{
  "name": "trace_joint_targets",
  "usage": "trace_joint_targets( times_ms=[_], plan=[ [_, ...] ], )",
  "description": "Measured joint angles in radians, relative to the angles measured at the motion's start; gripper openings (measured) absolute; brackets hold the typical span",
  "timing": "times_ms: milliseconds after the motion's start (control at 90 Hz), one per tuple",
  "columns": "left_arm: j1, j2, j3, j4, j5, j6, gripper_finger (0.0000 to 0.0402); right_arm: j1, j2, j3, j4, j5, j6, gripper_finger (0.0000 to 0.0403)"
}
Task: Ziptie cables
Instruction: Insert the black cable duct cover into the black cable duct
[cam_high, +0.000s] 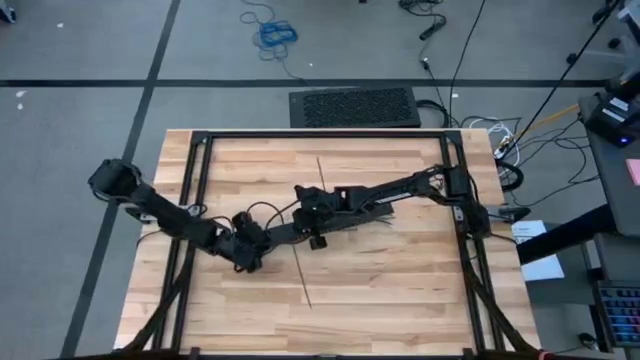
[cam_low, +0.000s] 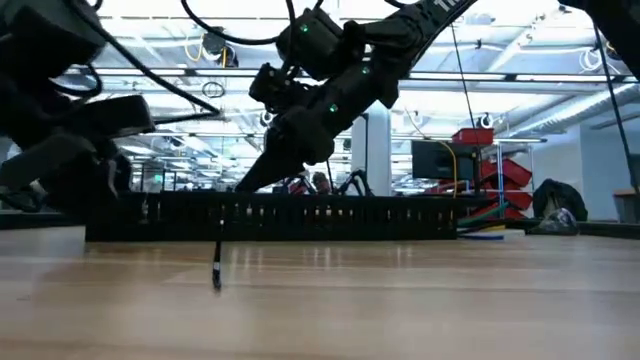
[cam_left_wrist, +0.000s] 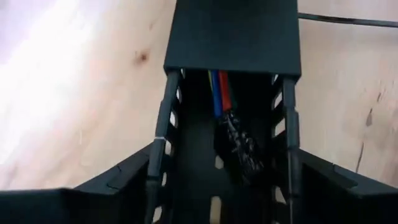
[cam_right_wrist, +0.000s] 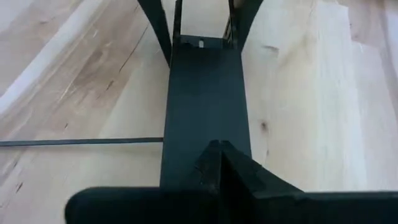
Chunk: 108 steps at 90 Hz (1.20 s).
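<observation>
- Right now my left gripper (cam_high: 262, 245) sits at the lower left of centre in the high view, low over the wooden desk (cam_high: 400, 290), at one end of the long black slotted bar (cam_high: 345, 218).
- From my left wrist view, my two dark fingers (cam_left_wrist: 112, 183) are spread wide on either side of the bar (cam_left_wrist: 230, 37), whose open channel runs between them; I cannot tell whether they touch its walls.
- The cables (cam_left_wrist: 219, 93) lie inside that channel: yellow, blue and red strands show just under the bar's closed lid, ending in a dark tangle nearer my wrist.
- My right gripper (cam_high: 305, 200) is at the middle of the high view, over the same bar; in my right wrist view the fingers (cam_right_wrist: 214, 168) meet in a point on the bar's flat lid (cam_right_wrist: 205, 93), pressed together.
- A thin black zip tie (cam_high: 309, 265) crosses the desk from upper centre to lower centre, passing under the bar.
</observation>
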<state>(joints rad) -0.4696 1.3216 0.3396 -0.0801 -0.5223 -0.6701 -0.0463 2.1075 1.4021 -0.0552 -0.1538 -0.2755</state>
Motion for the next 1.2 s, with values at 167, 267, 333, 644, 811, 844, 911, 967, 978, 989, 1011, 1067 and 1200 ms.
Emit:
trace_joint_targets(
  times_ms=[167, 267, 333, 644, 811, 844, 911, 967, 978, 989, 1011, 1067, 1200],
  plan=[
    [-0.063, 0.001, -0.069, 0.105, -0.131, -0.048, 0.0283, 0.0, 0.0, 0.0, -0.003, -0.005, 0.002, 0.0],
    [-0.079, 0.001, -0.119, 0.212, -0.167, -0.05, 0.0283, -0.001, 0.0, -0.001, -0.003, -0.005, 0.002, 0.0],
    [-0.082, 0.001, -0.146, 0.269, -0.179, -0.041, 0.0283, -0.001, 0.001, -0.001, -0.001, -0.005, 0.002, 0.0],
    [-0.076, 0.109, -0.166, 0.476, -0.203, 0.069, 0.0242, 0.001, 0.021, -0.003, 0.061, -0.063, 0.029, 0.0],
    [-0.063, 0.16, -0.166, 0.567, -0.2, 0.104, 0.0242, 0.002, 0.072, -0.001, 0.15, -0.1, 0.062, 0.0],
    [-0.062, 0.165, -0.166, 0.573, -0.2, 0.104, 0.0242, 0.002, 0.078, -0.002, 0.165, -0.106, 0.068, 0.0],
    [-0.061, 0.172, -0.166, 0.58, -0.199, 0.108, 0.0241, 0.002, 0.084, -0.002, 0.187, -0.113, 0.073, 0.0],
    [-0.061, 0.175, -0.166, 0.583, -0.199, 0.11, 0.0241, 0.002, 0.085, -0.002, 0.202, -0.117, 0.074, 0.0],
    [-0.061, 0.175, -0.166, 0.583, -0.199, 0.11, 0.0241, 0.002, 0.085, -0.002, 0.206, -0.118, 0.074, 0.0],
    [-0.061, 0.175, -0.166, 0.583, -0.199, 0.11, 0.0241, 0.002, 0.085, -0.003, 0.208, -0.118, 0.074, 0.0],
    [-0.061, 0.175, -0.166, 0.583, -0.199, 0.111, 0.0241, 0.002, 0.085, -0.003, 0.212, -0.118, 0.074, 0.0],
    [-0.061, 0.175, -0.166, 0.583, -0.199, 0.111, 0.0241, 0.003, 0.076, -0.003, 0.214, -0.117, 0.072, 0.0],
    [-0.059, 0.175, -0.164, 0.585, -0.192, 0.107, 0.024, 0.021, 0.027, -0.008, 0.169, -0.113, 0.053, 0.0]
  ],
)
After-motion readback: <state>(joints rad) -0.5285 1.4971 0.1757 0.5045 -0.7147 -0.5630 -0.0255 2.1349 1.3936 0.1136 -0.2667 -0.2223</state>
